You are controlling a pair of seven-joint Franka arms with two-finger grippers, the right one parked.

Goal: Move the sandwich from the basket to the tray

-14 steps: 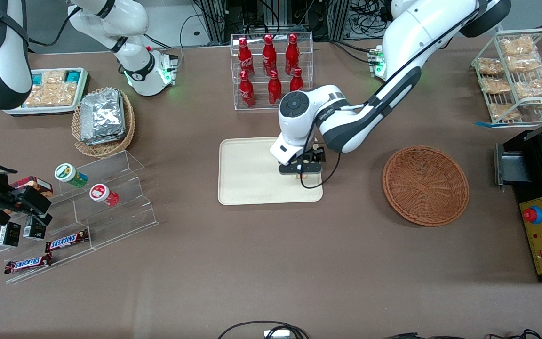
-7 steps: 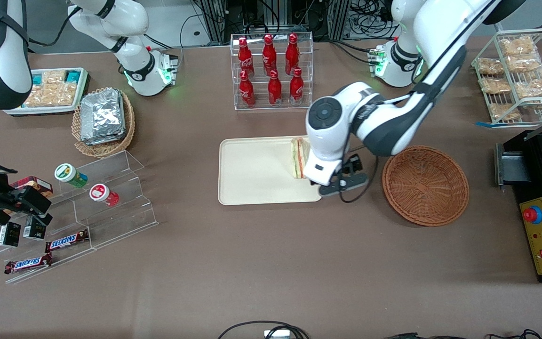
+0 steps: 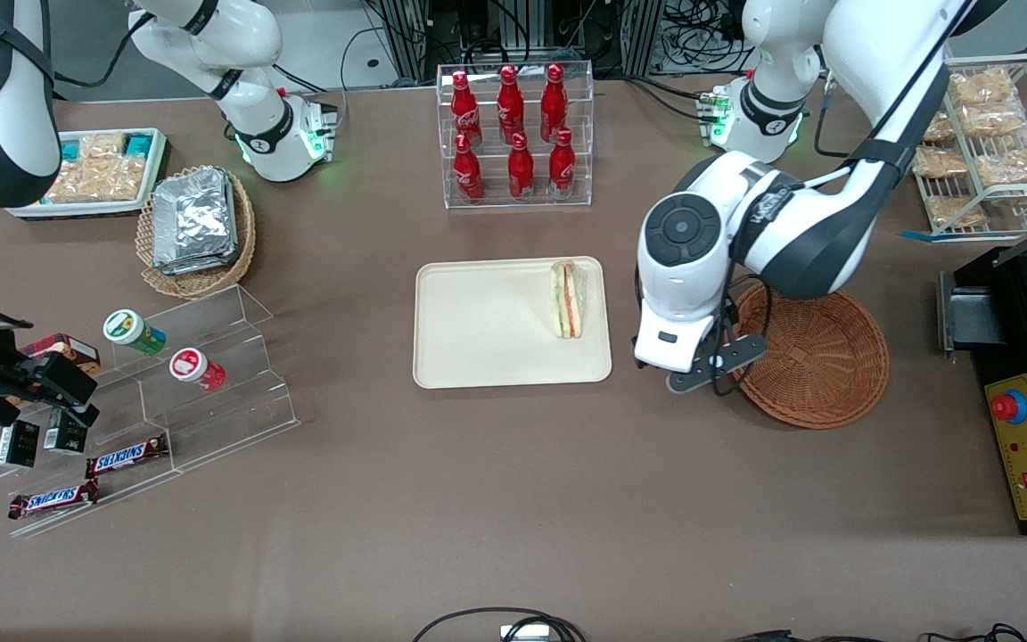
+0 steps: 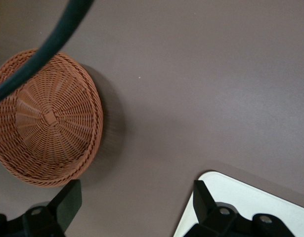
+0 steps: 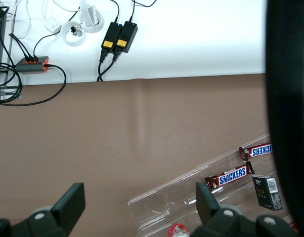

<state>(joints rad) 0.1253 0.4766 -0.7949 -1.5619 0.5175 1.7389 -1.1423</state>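
Since prev frame the arm has pulled off the tray; gripper now hangs empty, jaws apart, over worktop between tray and basket. Step looks like retreat: lift clear, don't clip basket rim. Sandwich lies on tray's basket-side edge, long axis near-far, point farthest from camera.

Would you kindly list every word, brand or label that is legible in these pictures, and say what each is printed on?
"SNICKERS": on each of two chocolate bars at the acrylic stand; also on the bars in the right wrist view.
Red bottles: white script, too small to read.
Small dark boxes: print unreadable.
Sandwich, tray, basket, gripper: no text.
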